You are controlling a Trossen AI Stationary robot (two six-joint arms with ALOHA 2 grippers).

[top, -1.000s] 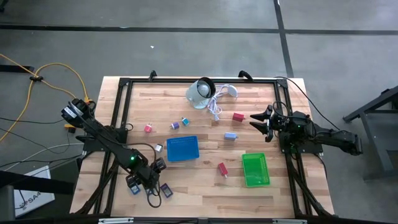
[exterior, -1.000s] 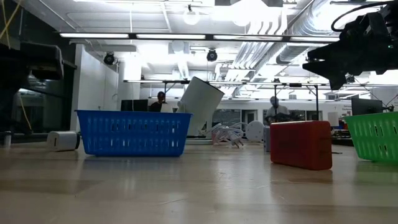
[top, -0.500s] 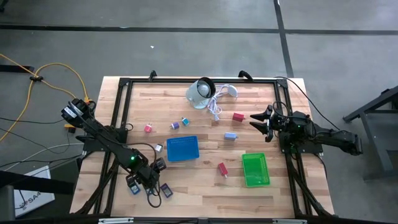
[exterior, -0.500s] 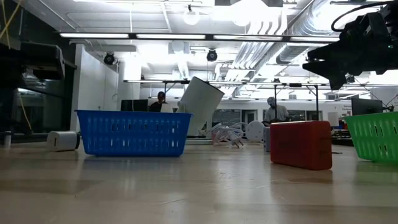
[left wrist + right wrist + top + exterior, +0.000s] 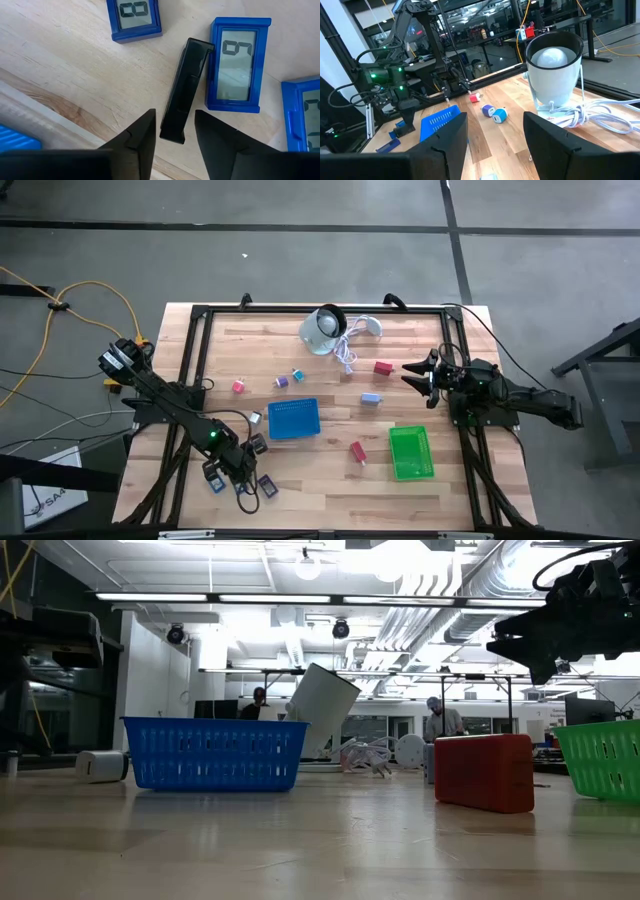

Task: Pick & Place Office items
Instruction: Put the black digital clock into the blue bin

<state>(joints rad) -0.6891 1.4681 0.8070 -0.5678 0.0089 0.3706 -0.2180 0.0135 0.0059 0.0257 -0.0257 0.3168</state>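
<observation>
Lying across the wooden table [image 5: 320, 475] are the office items, with the blue basket [image 5: 294, 419] near the middle and the green basket [image 5: 410, 452] toward the right. The right gripper [image 5: 418, 370] hovers partly open and empty near the right edge. The left gripper [image 5: 174, 131] straddles one end of a black stapler [image 5: 183, 90] among blue digital clocks [image 5: 235, 62]; whether it grips yet I cannot tell.

3 blue displays [image 5: 234, 64] crowd the black bar [image 5: 184, 90]; little side room, seemingly
</observation>
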